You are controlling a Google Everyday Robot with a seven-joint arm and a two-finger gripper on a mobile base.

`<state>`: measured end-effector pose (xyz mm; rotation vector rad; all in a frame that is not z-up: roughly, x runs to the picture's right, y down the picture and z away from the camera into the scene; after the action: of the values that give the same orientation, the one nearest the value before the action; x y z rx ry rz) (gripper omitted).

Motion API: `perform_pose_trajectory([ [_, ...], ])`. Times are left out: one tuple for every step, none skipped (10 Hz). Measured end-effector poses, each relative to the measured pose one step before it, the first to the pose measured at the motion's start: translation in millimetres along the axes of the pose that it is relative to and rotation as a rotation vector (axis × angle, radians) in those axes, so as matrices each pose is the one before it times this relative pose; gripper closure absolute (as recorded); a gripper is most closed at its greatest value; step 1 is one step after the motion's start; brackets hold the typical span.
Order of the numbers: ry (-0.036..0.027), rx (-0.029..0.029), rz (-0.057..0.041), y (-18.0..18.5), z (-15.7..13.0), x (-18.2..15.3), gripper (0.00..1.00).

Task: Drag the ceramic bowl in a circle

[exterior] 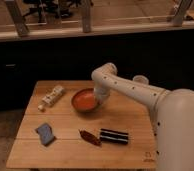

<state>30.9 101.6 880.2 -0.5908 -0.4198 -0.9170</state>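
Centrally, ceramic bowl (83, 101) on wooden table (132, 116), claw (98, 102) closed together at its right rim

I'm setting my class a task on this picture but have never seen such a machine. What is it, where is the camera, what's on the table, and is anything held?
The big white shape is a robot: its body fills the right side, and its one arm reaches over a wooden table. The one picture looks down on the table from beside the robot. The arm ends in a claw, shut, at the right rim of an orange-red bowl; whether it pinches the rim is unclear. Also on the table: a white cup, a pale packet, a blue cloth, a dark red wrapper and a black bar.
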Motion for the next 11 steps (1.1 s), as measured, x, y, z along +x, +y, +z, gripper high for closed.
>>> perform_pose_trajectory([
  [0.00064, 0.00382, 0.00510, 1.70, -0.24, 3.20, 0.98],
  [-0.00176, -0.00179, 0.01211, 8.29, -0.16, 5.94, 0.98],
  [-0.00417, -0.00234, 0.01384, 9.17, -0.42, 4.97, 0.98],
  [-0.00410, 0.00080, 0.01178, 4.71, 0.08, 3.55, 0.98],
  [-0.00443, 0.00086, 0.00538, 1.54, 0.24, 1.07, 0.98],
  [-0.00510, 0.00420, 0.00114, 2.93, -0.09, 2.28, 0.98],
  [-0.00219, -0.00257, 0.00822, 11.10, -0.32, 4.50, 0.98],
  [-0.00208, -0.00268, 0.00853, 9.15, -0.21, 4.06, 0.98],
  [-0.00400, -0.00589, 0.01418, 14.34, -0.67, 5.57, 0.98],
  [-0.00381, -0.00153, 0.00380, 1.94, 0.11, 0.92, 0.98],
  [-0.00336, -0.00005, 0.00432, 0.32, -0.22, -0.07, 0.98],
])
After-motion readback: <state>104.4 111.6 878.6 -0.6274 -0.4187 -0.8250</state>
